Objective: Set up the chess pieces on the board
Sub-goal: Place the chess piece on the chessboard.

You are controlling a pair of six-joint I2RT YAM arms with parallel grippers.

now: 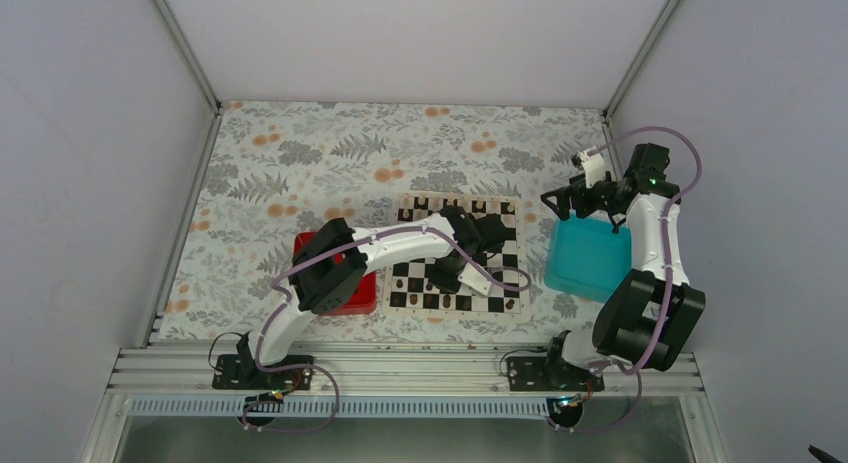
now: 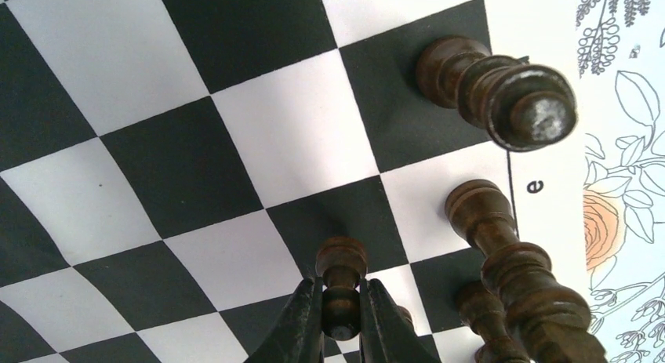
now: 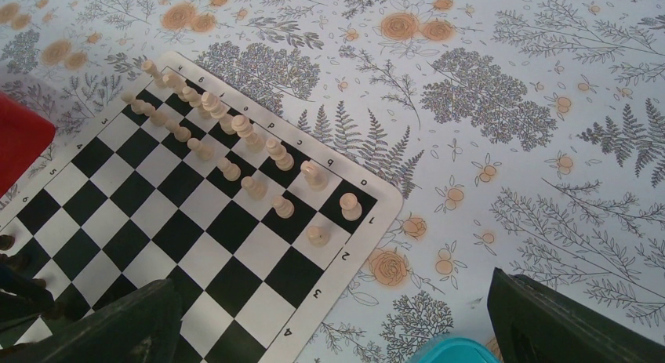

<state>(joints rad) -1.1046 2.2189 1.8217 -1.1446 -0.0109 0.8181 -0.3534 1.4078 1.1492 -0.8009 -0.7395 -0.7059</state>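
Left gripper (image 2: 343, 304): clamped on dark pawn (image 2: 341, 261), upright at board (image 2: 235, 143) near rows, beside standing dark pieces (image 2: 494, 88). Lower straight onto square centre, release gently, clear neighbours. Right gripper (image 1: 578, 201): wide, empty, over teal tray (image 1: 588, 268) far edge.

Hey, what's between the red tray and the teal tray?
The chessboard lies between the red tray and the teal tray, with the left arm stretched across it; the top view shows this.

Dark chess pieces (image 2: 478, 214) standing on board (image 2: 298, 136)
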